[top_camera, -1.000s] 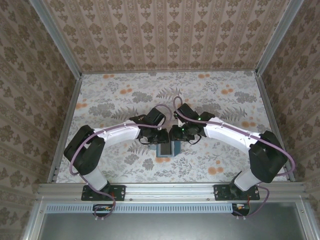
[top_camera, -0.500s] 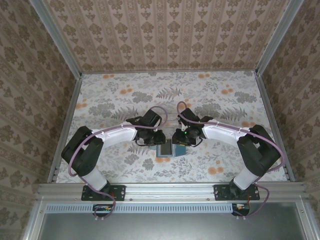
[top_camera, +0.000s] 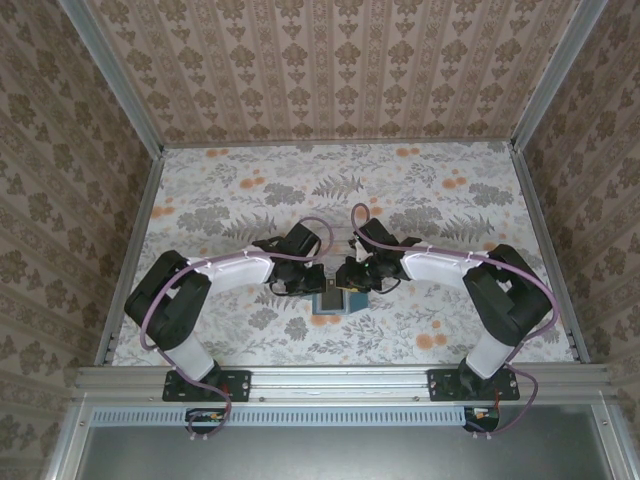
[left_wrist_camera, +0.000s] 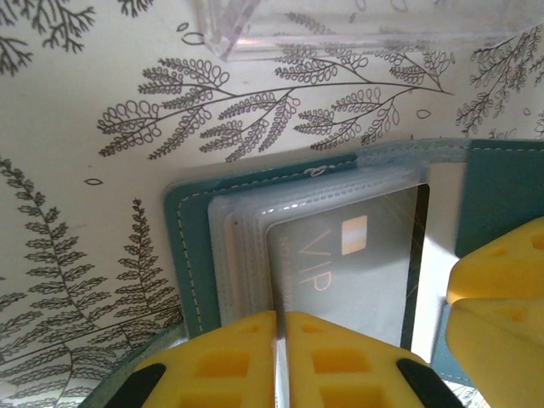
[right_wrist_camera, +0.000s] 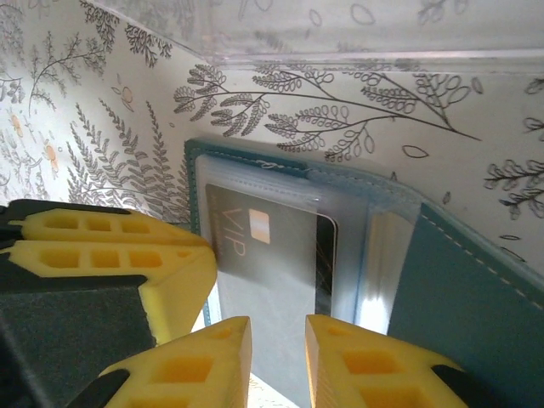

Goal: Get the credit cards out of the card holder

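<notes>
Right, the card holder [top_camera: 331, 303] lies open on the tabletop [top_camera: 230, 210], close to the front edge & roughly midway btwn the two arm bases. Its teal cover is spread on the fern print. Inside is a stack of clear sleeves w/ the credit cards [left_wrist_camera: 348, 272] tucked in. The top one is greyish, reads "VIP" in pale letters, and has a small chip patch & a dark band along one side (how many sit under it I can't tell).

The left gripper [left_wrist_camera: 280, 321] is drawn in to a thin slit. The edge of a clear sleeve runs straight into that slit, so it looks pinched on the card holder [left_wrist_camera: 183, 255] at its near end. The right gripper [right_wrist_camera: 278, 327] is only narrowly apart, its yellow fingers [right_wrist_camera: 374, 365] over the near end of the top card, w/ the card's face showing thru the gap. Seen from above, both grippers meet almost tip to tip right over the card holder, arms bent inward from either side.

Just beyond the card holder, apart from it, sits a clear plastic tray [left_wrist_camera: 357, 25]. Wallpaper panels [top_camera: 330, 70] close in the tabletop on three sides.
</notes>
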{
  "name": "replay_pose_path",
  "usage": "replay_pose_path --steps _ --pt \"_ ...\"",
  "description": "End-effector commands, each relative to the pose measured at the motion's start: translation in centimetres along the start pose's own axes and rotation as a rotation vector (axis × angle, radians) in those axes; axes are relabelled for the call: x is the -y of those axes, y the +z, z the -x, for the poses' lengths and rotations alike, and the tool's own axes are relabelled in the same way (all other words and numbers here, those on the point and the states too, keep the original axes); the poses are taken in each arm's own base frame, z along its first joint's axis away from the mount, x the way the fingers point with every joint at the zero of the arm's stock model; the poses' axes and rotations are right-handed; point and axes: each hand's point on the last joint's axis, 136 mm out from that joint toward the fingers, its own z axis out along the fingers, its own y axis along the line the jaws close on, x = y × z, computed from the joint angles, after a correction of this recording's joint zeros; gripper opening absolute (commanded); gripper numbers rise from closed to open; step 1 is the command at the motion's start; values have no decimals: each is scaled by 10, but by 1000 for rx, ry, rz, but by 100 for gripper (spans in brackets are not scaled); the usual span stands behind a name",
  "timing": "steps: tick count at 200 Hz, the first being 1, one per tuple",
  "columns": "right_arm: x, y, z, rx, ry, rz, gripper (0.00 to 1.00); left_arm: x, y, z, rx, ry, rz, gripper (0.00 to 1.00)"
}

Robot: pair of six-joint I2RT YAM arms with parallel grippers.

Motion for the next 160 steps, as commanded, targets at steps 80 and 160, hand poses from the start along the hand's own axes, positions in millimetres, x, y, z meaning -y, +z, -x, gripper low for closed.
replay_pose_path --steps 80,160 --pt "27 7 -5 -28 10 -114 25 -14 6 -6 -25 -8 37 11" --pt "19 -15 1 18 -34 -144 27 -7 -1 -3 -12 -3 25 12"
